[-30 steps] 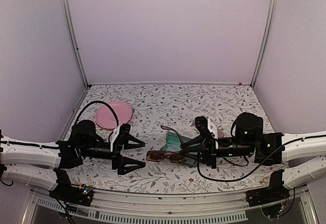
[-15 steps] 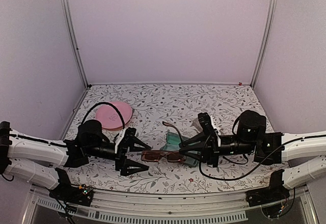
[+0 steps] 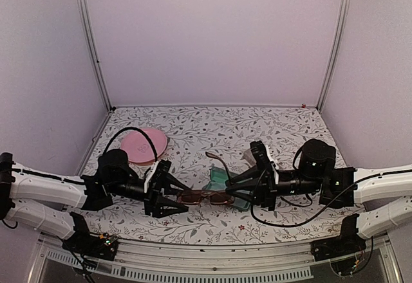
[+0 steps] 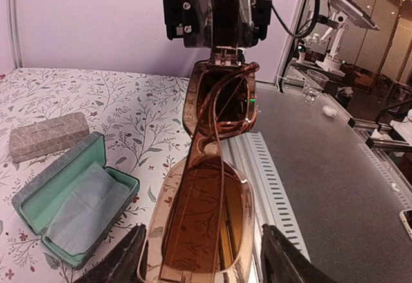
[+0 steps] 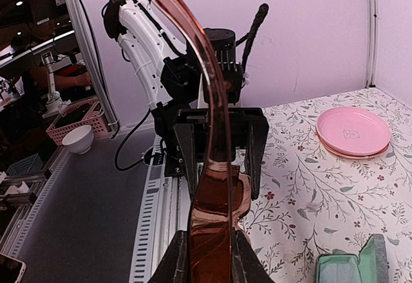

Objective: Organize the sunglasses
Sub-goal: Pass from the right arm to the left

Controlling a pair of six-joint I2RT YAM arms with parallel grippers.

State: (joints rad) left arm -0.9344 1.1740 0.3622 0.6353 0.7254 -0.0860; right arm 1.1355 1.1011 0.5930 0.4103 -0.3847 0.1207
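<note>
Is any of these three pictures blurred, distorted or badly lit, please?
Top external: sharp but rather dim, with a violet cast over everything. Left wrist: the sunglasses sit very near the lens, so they look oversized. Right wrist: their temple looks stretched by the wide lens, yet the pink plate is clear.

– Walls?
– Three, plain pale lilac; metal posts in the back corners.
– Furniture?
– One table, white cover printed with grey leaves; a smooth grey surface alongside its near edge.
</note>
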